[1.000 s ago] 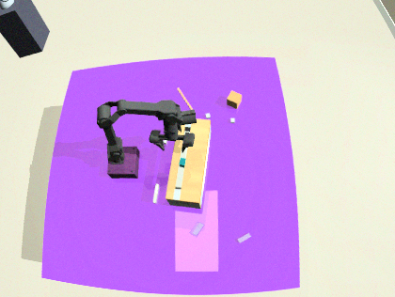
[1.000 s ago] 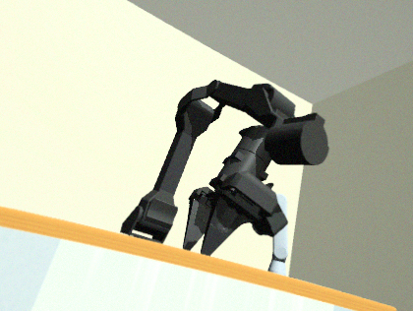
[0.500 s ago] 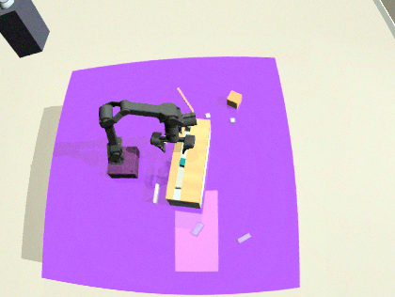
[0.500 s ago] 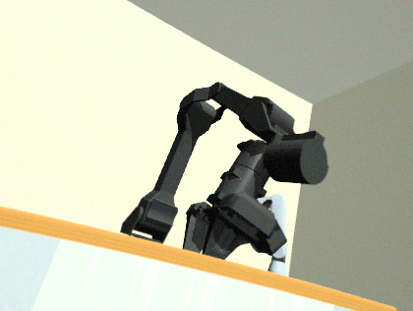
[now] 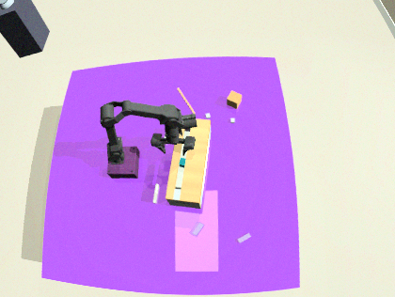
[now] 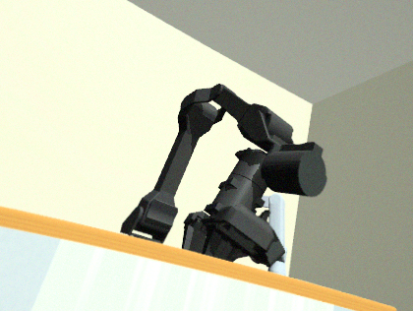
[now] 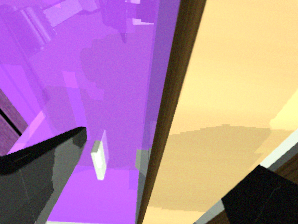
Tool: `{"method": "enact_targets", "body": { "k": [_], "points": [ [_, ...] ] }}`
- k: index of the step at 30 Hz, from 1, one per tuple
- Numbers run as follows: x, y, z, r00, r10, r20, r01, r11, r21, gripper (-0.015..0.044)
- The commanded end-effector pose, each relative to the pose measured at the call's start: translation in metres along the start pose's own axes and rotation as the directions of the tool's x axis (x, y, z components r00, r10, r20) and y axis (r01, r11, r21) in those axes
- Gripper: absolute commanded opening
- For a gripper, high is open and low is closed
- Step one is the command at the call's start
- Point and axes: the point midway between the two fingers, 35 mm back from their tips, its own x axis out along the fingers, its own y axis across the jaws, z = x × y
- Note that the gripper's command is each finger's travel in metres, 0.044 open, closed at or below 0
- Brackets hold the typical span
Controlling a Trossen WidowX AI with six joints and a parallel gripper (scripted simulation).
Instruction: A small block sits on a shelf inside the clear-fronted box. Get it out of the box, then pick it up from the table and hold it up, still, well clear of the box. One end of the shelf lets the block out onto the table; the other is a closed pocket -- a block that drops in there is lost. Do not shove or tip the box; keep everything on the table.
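Note:
The box has a wooden top with a long pale slot. A small teal block shows in that slot, near the middle of its length; it is not visible in the exterior view or the wrist view. My gripper is open with nothing between its fingers. It is over the arm-side long edge of the box, one finger on the table side and the other over the box top, close to the block as seen from above. In the exterior view its fingertips are partly hidden behind the box edge.
A white bar lies beside the box on the arm side. A pink patch holds a pale flat piece; another piece lies right. A wooden stick, an orange cube and small white cubes are beyond.

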Motion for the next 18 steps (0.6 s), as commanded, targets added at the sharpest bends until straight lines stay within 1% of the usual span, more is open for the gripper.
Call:
{"method": "enact_targets", "body": {
  "k": [1,18],
  "points": [
    [0.002,0.000,-0.006,1.000,0.000,-0.001,0.000,1.000,-0.003,0.0400],
    [0.016,0.000,-0.045,1.000,0.000,-0.005,0.000,1.000,-0.004,0.0400]
  ]
}}
